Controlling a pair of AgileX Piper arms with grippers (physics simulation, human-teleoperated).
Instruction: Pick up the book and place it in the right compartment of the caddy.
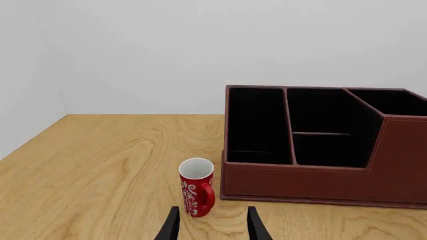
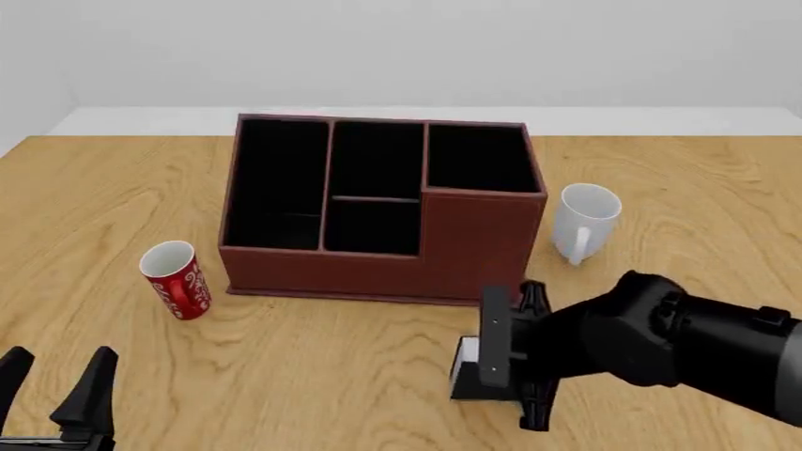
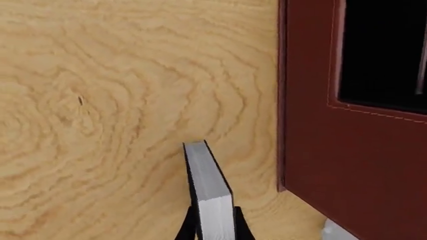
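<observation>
Right wrist view: your right end effector (image 3: 213, 222) pinches the book (image 3: 208, 187) by its covers, spine-thin, just beside the caddy (image 3: 347, 150), ready to lift toward the right compartment (image 2: 476, 160).

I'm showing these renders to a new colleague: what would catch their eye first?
The caddy, a big reddish-brown box with black-lined compartments, fills the middle of the table. In front of its right end, the right tool is closed on the small black book, with the white mug beyond at the caddy's right. A red patterned mug stands off the caddy's left front corner.
</observation>
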